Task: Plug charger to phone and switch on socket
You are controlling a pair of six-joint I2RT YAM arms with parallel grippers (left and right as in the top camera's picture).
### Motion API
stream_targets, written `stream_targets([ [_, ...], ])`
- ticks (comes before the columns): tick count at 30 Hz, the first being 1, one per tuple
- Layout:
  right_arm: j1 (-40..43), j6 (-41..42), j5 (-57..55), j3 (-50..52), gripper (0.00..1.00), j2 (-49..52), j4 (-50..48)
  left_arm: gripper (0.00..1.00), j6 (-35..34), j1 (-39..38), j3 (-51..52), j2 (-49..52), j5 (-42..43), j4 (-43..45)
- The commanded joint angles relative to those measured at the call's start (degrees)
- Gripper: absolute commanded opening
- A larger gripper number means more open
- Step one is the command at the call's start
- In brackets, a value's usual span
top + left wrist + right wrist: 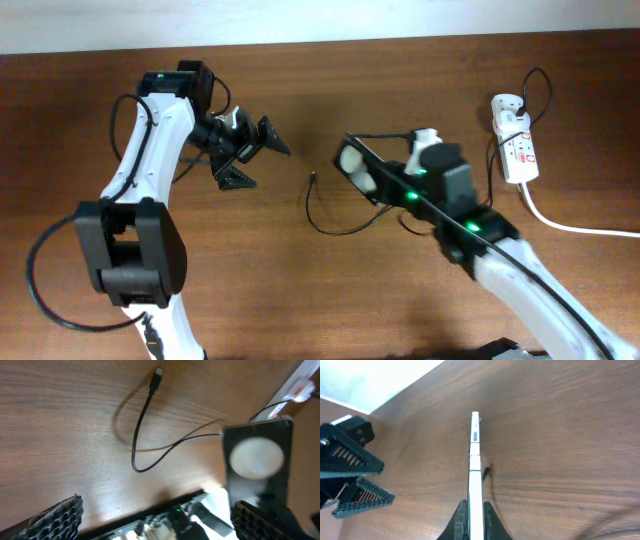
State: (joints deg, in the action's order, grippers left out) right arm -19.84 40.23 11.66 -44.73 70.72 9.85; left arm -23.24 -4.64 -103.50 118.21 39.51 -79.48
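My right gripper [388,188] is shut on the phone [356,160], a black slab with white round spots, and holds it on edge above the table. In the right wrist view the phone [475,455] shows edge-on between the fingers [475,521]. The charger's thin black cable [330,225] loops on the table, its plug tip [314,178] lying free just left of the phone. The tip also shows in the left wrist view [158,373] and beside the phone in the right wrist view [486,470]. My left gripper [256,158] is open and empty, left of the tip. The socket [514,146] lies at the far right.
The socket's thick white cord [575,226] runs off the right edge. In the left wrist view the phone [257,457] hangs at the right and the socket [299,391] shows in the top right corner. A pale wall borders the table's far edge.
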Motion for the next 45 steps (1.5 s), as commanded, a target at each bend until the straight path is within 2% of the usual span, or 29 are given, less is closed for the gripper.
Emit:
stream_targets([
  [1, 6.45, -1.03, 0.42, -0.70, 0.04, -7.85, 7.56, 0.97, 2.25, -4.66, -0.35, -1.90, -4.81, 0.35],
  [4, 11.34, -7.02, 9.75, -0.55, 0.04, -9.60, 12.26, 0.96, 1.64, -8.26, 3.93, -4.57, -4.85, 4.17],
  [8, 13.16, -6.99, 15.04, -0.44, 0.04, -9.27, 10.45, 0.98, -0.72, -9.20, 23.19, -18.49, -7.43, 17.27],
  [11, 13.16, -3.48, 16.55, -0.26, 0.04, -6.23, 5.46, 0.99, -0.66, -9.97, 35.23, -29.86, -7.87, 29.05],
  [12, 13.16, -1.16, 21.16, -0.17, 0.04, -1.62, 0.28, 0.99, 0.57, -11.15, 41.46, -35.50, -7.87, 37.35],
  [14, 13.16, 1.27, 27.58, -0.17, 0.04, 5.35, -5.27, 0.99, 2.12, -12.85, 46.77, -39.47, -9.09, 44.63],
  [17, 13.11, 3.82, 35.10, -0.17, 0.04, 15.06, -11.10, 0.99, 2.10, -13.20, 48.30, -39.08, -21.31, 45.07],
  [19, 13.05, 3.82, 36.39, -0.17, 0.04, 17.88, -11.87, 0.99, 1.86, -13.20, 48.30, -39.08, -21.49, 45.94],
  [21, 13.07, 4.63, 36.37, -0.17, 0.04, 18.16, -12.90, 0.99, -1.62, -13.20, 48.33, -39.04, -21.22, 49.53],
  [24, 13.07, 10.47, 36.35, -0.17, 0.04, 18.16, -17.29, 0.99, -1.55, -13.20, 50.38, -39.04, -13.66, 62.60],
  [26, 13.07, 11.82, 36.20, -0.17, 0.04, 18.18, -20.28, 0.99, -8.50, -13.14, 52.92, -39.04, -11.28, 68.89],
  [28, 13.18, 12.72, 36.11, -0.17, 0.04, 18.18, -24.33, 0.99, -13.75, -11.85, 57.66, -39.04, -4.52, 78.05],
  [31, 13.18, 13.88, 36.13, -0.17, 0.04, 18.18, -26.67, 0.99, -22.40, -5.62, 66.75, -38.99, 4.42, 94.40],
  [34, 13.14, 13.99, 35.60, -0.17, 0.04, 18.21, -29.22, 0.99, -27.85, -0.79, 75.28, -38.29, 7.76, 107.14],
  [38, 10.58, 14.75, 34.34, -0.17, 0.04, 20.06, -32.00, 0.99, -35.60, -0.61, 77.11, -30.64, 9.05, 119.89],
  [39, 9.14, 15.08, 33.97, -0.17, 0.04, 21.38, -33.05, 0.99, -40.37, -0.61, 77.11, -26.10, 10.86, 129.70],
  [42, 5.57, 22.36, 32.72, -0.17, 0.04, 26.03, -44.11, 0.99, -50.82, -2.27, 77.11, -17.18, 10.67, 148.71],
  [45, 2.80, 28.00, 32.39, -0.17, 0.04, 30.45, -53.70, 0.99, -52.63, -3.85, 77.11, -14.67, 7.61, 153.81],
])
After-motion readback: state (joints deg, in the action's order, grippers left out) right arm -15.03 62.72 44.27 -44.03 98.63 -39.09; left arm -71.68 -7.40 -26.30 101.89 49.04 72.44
